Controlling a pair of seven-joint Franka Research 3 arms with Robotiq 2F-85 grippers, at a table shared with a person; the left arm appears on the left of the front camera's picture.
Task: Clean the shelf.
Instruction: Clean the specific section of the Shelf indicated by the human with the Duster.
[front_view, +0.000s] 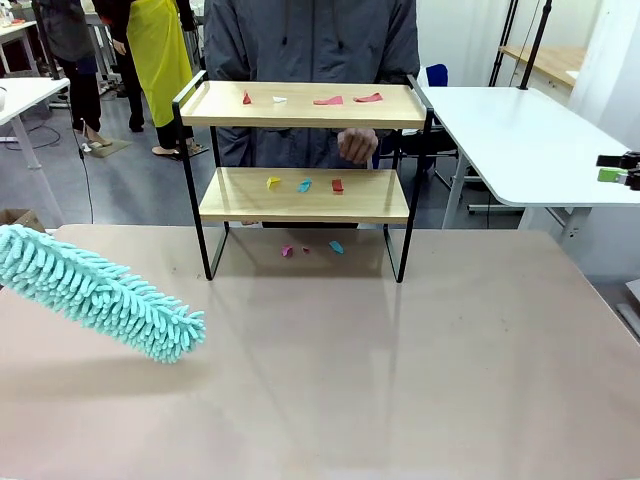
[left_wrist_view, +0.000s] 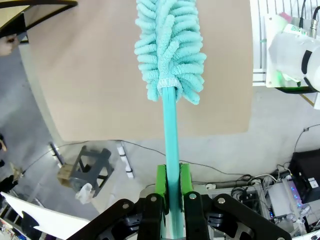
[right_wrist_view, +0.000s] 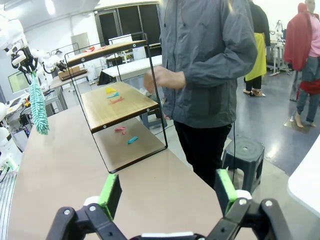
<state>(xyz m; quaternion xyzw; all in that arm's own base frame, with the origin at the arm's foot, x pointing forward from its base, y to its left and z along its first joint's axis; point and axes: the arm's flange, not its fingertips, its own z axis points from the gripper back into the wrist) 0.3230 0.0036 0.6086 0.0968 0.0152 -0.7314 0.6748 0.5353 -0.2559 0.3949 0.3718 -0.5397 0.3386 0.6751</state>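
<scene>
The shelf (front_view: 300, 195) stands at the table's far middle, with small coloured paper scraps (front_view: 304, 185) on both wooden boards and a few on the table beneath it. My left gripper (left_wrist_view: 171, 181) is shut on the teal handle of a fluffy duster (left_wrist_view: 170, 45). The duster head (front_view: 100, 293) hangs tilted over the table's left side, well short of the shelf. My right gripper (right_wrist_view: 167, 192) is open and holds nothing; it hovers off the right edge (front_view: 620, 172). The shelf (right_wrist_view: 117, 107) lies ahead and left of it.
A person in a grey jacket stands behind the shelf, one hand (front_view: 357, 145) between the two boards. A white table (front_view: 530, 140) is at the right, beside the brown table (front_view: 400, 380). Other people stand far left.
</scene>
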